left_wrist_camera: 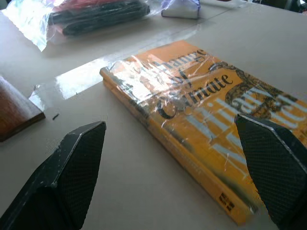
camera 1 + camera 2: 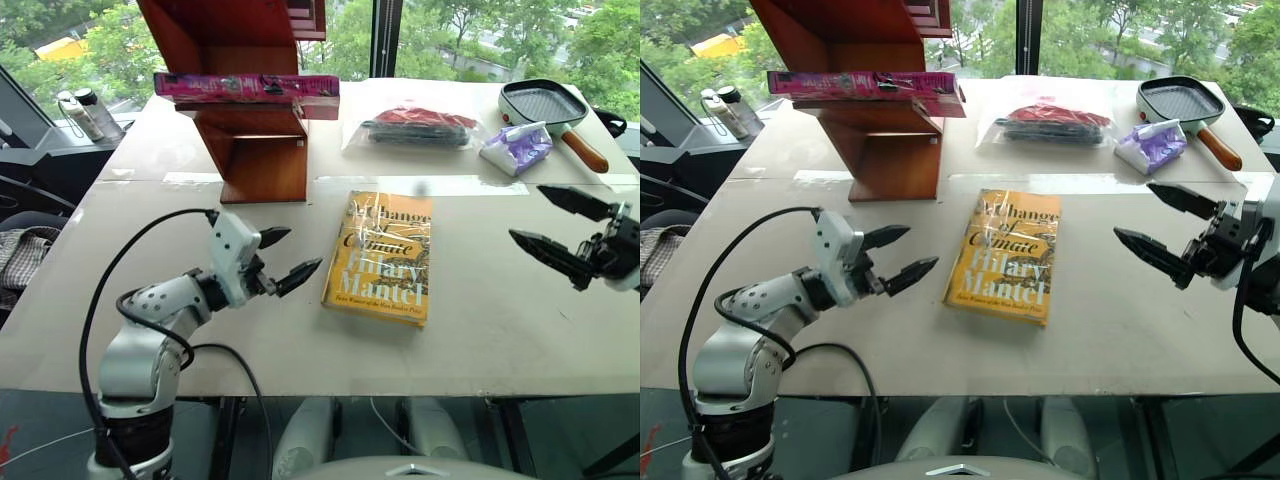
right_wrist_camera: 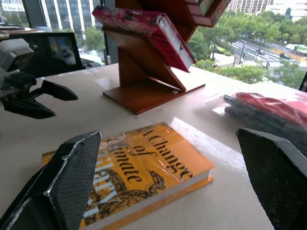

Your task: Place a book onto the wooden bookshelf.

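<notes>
A pale table (image 2: pixel 520 330) is carrying everything, with a strip of clear tape (image 2: pixel 470 186) running across it from side to side. The bookshelf (image 2: pixel 262 150) is standing toward the far left corner with the pink book (image 2: pixel 245 86) lying tilted on a slanted shelf above its base, and a yellow book (image 2: pixel 381 257) is lying face up near the table's middle. A bagged red and black bundle (image 2: pixel 415 127), a purple packet (image 2: pixel 517 148) and a grill pan (image 2: pixel 548 104) are lying along the far edge toward the right corner.
</notes>
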You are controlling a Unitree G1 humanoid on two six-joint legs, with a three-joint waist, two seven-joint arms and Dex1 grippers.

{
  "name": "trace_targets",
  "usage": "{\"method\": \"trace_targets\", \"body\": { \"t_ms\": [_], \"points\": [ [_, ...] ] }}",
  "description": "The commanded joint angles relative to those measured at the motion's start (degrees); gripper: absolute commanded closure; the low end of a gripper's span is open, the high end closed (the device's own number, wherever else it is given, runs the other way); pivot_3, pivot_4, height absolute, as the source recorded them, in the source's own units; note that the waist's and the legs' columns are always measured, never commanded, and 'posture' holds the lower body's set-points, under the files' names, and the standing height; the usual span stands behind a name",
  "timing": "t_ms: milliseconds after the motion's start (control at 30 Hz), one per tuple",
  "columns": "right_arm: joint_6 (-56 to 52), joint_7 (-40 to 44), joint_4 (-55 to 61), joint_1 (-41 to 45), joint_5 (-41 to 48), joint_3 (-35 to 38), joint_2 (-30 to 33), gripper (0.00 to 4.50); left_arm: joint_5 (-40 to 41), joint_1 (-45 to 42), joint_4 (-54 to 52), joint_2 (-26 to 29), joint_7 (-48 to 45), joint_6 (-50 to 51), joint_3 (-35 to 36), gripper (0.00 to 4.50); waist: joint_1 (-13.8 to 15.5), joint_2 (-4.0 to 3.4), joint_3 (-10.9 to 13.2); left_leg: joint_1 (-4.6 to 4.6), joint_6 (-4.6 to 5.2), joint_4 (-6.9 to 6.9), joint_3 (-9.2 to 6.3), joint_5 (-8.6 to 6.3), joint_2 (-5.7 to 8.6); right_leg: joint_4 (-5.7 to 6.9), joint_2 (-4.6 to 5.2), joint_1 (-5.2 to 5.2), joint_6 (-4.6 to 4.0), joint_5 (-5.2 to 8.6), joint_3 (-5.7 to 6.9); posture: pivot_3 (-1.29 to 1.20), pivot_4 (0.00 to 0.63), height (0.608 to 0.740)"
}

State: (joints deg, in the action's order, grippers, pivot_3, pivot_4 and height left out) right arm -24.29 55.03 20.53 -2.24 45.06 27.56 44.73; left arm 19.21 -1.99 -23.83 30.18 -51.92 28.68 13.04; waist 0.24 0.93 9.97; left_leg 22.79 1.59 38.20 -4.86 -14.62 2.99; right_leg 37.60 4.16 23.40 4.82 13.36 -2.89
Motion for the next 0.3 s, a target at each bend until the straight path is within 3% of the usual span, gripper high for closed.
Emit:
{"method": "trace_targets", "body": {
  "t_ms": [33,167,300],
  "points": [
    [3.1,2.4,-1.1,-6.8,-5.8,3.5,2.2,0.00,0.8,3.3,0.4,3.0,-2.4,-4.2,1.7,0.07,0.5,0.00,0.0,0.00,0.00,0.00,0.01,0.00,0.01,-0.02,0.00,0.00,0.00,0.00,0.00,0.00,0.150,0.740],
    [5.4,4.1,-1.5,-15.4,-9.7,6.3,2.8,0.00,2.4,9.7,0.9,6.1,-4.2,-6.0,3.7,0.07,0.5,-0.08,0.0,0.01,0.01,-0.11,0.02,-0.02,-0.03,-0.10,0.01,0.01,-0.01,0.01,0.01,0.00,0.150,0.740],
    [5.1,3.6,-0.5,-18.4,-9.8,7.2,1.8,0.00,3.1,13.0,1.5,6.9,-3.9,-6.2,4.1,0.07,0.3,-0.19,-0.1,-0.04,0.01,-0.13,0.11,-0.03,-0.14,-0.17,0.01,0.00,-0.18,0.11,-0.07,0.00,0.150,0.740]
  ]
}}
